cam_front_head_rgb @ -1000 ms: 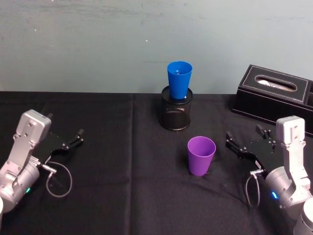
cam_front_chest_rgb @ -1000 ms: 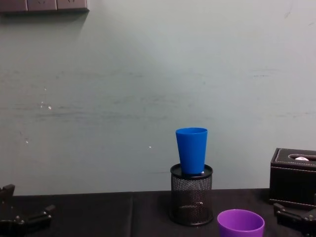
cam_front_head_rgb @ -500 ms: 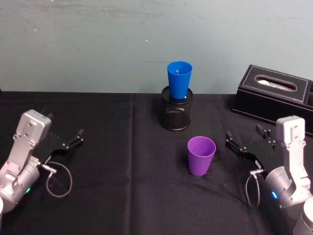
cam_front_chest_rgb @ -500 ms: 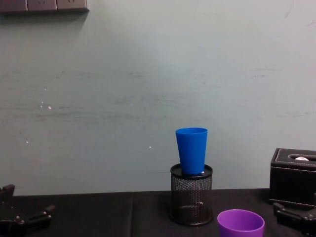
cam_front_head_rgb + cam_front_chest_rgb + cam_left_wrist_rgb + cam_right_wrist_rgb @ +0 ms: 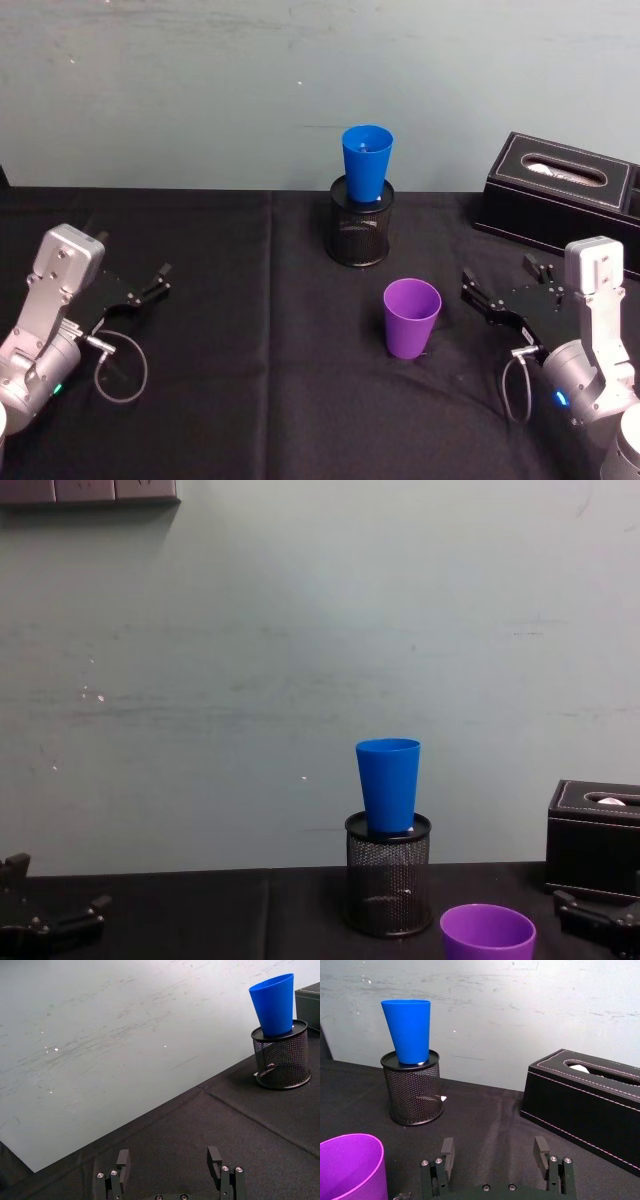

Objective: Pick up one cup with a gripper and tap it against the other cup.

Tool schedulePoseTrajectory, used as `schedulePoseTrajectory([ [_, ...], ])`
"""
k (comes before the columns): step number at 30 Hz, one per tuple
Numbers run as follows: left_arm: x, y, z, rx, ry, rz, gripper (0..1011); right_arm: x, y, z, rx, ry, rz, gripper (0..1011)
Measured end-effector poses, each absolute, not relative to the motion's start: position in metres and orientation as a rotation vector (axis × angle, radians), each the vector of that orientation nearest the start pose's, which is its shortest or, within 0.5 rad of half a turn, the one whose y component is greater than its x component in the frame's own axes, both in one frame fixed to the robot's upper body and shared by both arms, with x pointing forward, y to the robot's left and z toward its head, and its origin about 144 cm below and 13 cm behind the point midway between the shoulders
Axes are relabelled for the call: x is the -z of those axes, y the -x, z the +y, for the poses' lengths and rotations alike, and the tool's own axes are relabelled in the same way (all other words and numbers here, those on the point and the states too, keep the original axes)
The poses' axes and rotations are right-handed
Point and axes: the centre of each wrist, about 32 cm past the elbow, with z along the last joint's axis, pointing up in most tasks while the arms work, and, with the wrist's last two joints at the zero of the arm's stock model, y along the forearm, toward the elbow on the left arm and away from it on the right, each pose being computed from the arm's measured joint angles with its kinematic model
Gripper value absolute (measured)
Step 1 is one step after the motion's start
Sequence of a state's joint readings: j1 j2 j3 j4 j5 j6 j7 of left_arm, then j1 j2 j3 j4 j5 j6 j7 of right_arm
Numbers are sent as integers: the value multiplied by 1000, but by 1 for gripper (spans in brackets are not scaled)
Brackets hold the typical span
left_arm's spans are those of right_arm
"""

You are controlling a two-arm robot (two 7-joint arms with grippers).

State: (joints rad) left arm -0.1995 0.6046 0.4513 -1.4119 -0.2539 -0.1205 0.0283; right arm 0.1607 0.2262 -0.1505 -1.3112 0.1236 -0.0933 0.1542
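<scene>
Right hand (image 5: 497,292) spread wide and empty near the counter's (image 5: 250,380) right edge, just beside the purple cup (image 5: 411,317), presumably lined up for a side grasp. Blue cup (image 5: 366,164) seated upright on the black mesh holder (image 5: 360,230) toward the back edge, raised for tapping. Left hand (image 5: 140,290) likewise open, parked at the left edge. Purple cup's base cut off in the chest view; tissue box (image 5: 562,200) only partly visible.

We see a black mesh pen holder (image 5: 360,231) standing upside down on the black-clothed table (image 5: 250,330), just past the middle toward twelve o'clock. At about two o'clock from it sits a black tissue box (image 5: 565,203), well apart, by the pale green wall (image 5: 200,90). Some grey wall sockets (image 5: 90,491) sit high up.
</scene>
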Motion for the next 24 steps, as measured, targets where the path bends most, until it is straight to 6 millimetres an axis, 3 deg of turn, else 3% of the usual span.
schedulePoseTrajectory([
  [24,-1140,-489,310,-1248,-304,-285,1011,-1115,-500,-266,1317,121,-64,1003],
])
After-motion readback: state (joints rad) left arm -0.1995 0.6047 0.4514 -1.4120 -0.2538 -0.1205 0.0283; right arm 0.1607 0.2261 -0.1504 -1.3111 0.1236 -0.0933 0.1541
